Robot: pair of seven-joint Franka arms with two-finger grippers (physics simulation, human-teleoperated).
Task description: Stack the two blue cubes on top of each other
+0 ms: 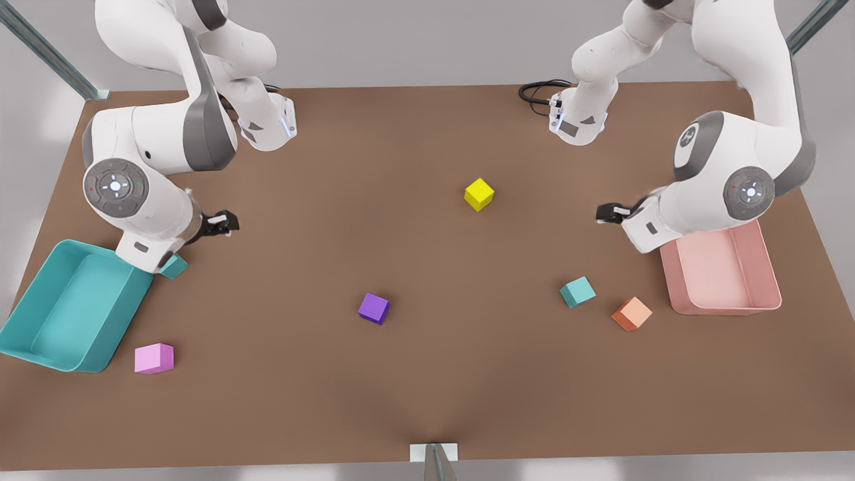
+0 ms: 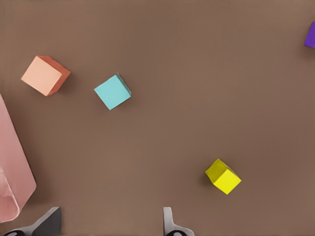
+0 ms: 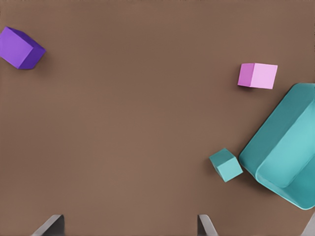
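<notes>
Nothing is stacked yet: one small teal cube (image 3: 226,165) sits just beside the large teal tray (image 1: 40,321), the other teal cube (image 1: 578,292) well apart from it, beside an orange cube (image 1: 631,314). Right gripper (image 1: 224,222) hovers near the tray, left gripper (image 1: 611,212) far off; both are spread and empty, presumably poised to pick.

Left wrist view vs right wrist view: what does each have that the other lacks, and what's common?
Left wrist view alone: orange cube, yellow cube, a blue cube, pink tray, and the left gripper, open.

Right wrist view alone: pink cube, the other blue cube beside the teal tray, and the right gripper, open.

Shared: purple cube and brown table.
</notes>
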